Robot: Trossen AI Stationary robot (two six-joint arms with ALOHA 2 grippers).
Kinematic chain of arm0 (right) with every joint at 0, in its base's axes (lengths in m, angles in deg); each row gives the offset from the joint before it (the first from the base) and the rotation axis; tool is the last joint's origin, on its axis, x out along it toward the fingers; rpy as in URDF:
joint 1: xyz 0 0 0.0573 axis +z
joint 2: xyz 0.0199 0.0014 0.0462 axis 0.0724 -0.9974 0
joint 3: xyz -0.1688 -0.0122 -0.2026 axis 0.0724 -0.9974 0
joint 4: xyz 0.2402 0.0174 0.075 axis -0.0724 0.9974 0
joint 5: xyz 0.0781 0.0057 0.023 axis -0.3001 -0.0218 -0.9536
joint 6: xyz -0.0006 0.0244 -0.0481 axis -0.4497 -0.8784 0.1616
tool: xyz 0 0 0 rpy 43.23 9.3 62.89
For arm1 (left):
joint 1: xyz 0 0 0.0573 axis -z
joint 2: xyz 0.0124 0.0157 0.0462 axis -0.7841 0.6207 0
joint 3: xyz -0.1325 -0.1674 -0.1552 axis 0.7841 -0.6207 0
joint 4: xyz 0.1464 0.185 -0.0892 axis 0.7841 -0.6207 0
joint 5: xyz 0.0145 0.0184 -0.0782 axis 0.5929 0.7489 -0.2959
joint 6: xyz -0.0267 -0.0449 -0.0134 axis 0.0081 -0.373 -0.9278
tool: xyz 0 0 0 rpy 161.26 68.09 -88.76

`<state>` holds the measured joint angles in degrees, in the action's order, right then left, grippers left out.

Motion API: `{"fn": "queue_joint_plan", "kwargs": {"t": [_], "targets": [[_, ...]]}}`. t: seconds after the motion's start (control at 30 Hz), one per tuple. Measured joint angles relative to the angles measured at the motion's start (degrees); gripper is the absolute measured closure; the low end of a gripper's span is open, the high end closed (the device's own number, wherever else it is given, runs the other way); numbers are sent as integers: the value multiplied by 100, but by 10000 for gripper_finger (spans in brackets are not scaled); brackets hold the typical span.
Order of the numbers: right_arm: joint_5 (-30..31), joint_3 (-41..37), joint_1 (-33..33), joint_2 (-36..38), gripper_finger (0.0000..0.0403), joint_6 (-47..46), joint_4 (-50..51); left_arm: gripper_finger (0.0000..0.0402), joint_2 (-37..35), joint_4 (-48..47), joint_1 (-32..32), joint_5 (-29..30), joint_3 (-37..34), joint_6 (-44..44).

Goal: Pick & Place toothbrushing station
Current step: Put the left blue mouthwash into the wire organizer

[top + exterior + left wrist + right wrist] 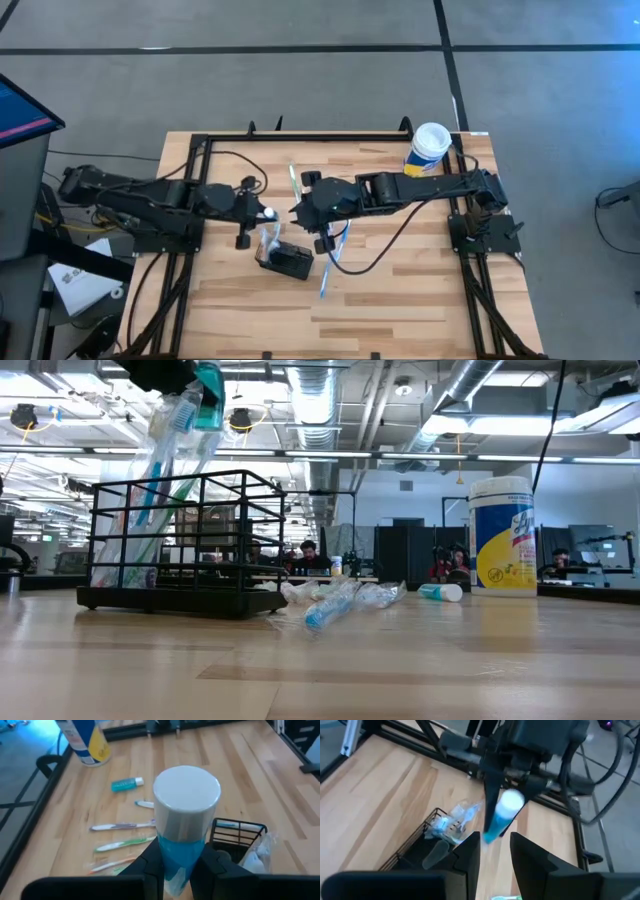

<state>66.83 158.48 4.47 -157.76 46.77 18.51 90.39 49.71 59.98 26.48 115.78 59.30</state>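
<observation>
The toothbrushing station is a black wire-frame basket [285, 262] [180, 540] [239, 836] [420, 845] standing on the wooden table near its middle. Clear-wrapped toothbrush packs [150, 490] lean inside it. My left gripper [262, 213] [181, 862] comes from the table's left and is shut on a blue tube with a big white cap [186, 795] [502, 815], just above the basket's far-left side. My right gripper [298, 212] [495, 845] hovers close on the tube's right, open, with bare table showing between its fingers. My left gripper pinches the tube's blue body [181, 849] just below the white cap between its two fingers. The fingers slant down from the table's left. The tube stands roughly upright, cap up, lifted clear of the table. Its lower end shows below the fingers.
A yellow-and-white canister [428, 148] [503, 535] stands at the far right. A small teal tube [126, 784] and loose toothbrushes [122, 826] [125, 843] lie beyond the basket. A blue toothbrush [330, 270] lies to the basket's right. Bare wood lies toward the near edge.
</observation>
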Motion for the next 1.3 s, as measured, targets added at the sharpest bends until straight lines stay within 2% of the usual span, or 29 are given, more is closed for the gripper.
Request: {"fn": "queue_joint_plan", "kwargs": {"t": [0.2,0.43,0.7,0.97,1.3], "targets": [[-330,0,2,0,305,-173,-29,356,549,19,67,47,366,2],[-339,0,-17,0,300,-191,18,353,755,-28,68,49,683,11],[-324,4,-130,-61,251,-196,-1,354,751,4,339,67,779,10],[-334,-11,-155,-266,201,-211,-268,354,751,87,449,364,779,10],[-343,13,-157,-464,192,-196,-594,354,751,108,449,408,779,11]]}}
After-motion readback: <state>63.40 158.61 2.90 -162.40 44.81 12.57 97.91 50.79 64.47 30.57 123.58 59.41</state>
